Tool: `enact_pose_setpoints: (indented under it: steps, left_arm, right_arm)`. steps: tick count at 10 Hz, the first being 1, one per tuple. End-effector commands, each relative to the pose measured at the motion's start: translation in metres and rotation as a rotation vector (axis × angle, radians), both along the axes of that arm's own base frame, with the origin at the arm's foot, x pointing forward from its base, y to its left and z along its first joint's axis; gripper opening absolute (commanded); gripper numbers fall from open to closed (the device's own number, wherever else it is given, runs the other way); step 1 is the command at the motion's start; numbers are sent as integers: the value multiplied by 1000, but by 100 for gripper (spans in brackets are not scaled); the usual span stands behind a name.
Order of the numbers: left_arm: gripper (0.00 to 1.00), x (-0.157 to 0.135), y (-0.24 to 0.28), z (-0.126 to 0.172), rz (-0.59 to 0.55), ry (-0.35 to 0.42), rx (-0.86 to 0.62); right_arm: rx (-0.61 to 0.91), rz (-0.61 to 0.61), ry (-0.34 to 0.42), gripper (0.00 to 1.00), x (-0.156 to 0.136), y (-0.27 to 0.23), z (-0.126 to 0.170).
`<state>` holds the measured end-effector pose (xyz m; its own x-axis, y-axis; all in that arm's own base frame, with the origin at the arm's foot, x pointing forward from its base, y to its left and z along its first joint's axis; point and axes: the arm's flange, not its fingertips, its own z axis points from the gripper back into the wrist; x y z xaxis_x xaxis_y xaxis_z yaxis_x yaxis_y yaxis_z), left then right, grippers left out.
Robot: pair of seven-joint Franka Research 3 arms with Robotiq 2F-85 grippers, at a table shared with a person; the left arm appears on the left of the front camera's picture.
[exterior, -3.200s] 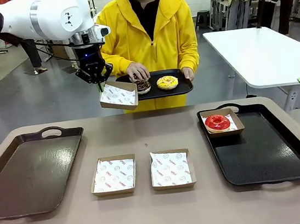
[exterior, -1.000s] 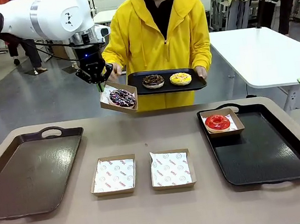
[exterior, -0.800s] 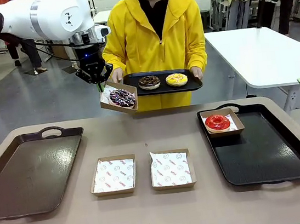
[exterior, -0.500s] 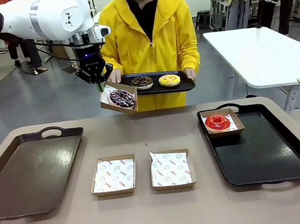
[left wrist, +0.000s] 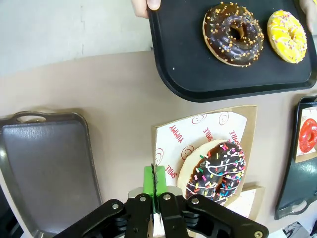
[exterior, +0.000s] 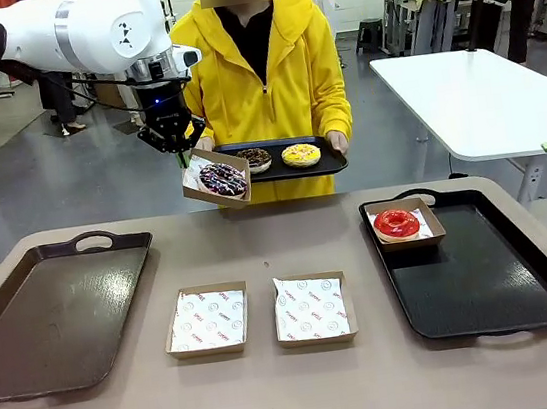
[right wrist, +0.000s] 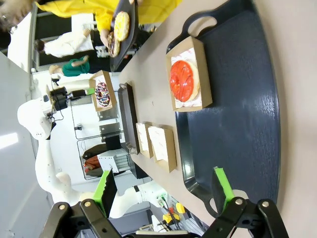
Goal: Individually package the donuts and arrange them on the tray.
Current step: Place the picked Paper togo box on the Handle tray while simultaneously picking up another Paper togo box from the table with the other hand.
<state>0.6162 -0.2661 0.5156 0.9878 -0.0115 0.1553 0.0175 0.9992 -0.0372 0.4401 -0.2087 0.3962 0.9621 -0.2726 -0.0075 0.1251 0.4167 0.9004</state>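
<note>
Looks like a robotics lab in a big open hall: bare grey concrete floor [exterior: 50, 189], white robot arm [exterior: 79, 28] over a beige bench [exterior: 258, 237], plain white folding table [exterior: 471, 98] off to the side.

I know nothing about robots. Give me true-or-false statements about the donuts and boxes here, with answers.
The left end effector is shut on a box holding a sprinkled donut. True.
Two empty boxes lie on the table. True.
A donut lies bare on the table. False: the red donut sits boxed on the right tray.
Three donuts remain unboxed. False: the person's tray carries two, a chocolate donut and a yellow donut.
The right end effector is open. True.
</note>
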Motion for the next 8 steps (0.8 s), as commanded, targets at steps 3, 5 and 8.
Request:
enact_pose_setpoints:
  steps: [3,5,8]
  left_arm:
    - [1,-19,58,29,-6,19,-24]
    - [1,-30,98,38,24,34,-92]
    - [1,-42,149,35,27,51,-74]
  right_arm:
    - [-200,97,-39,100,24,76,56]
    - [-272,162,-24,100,34,126,81]
    - [-443,255,37,100,34,221,94]
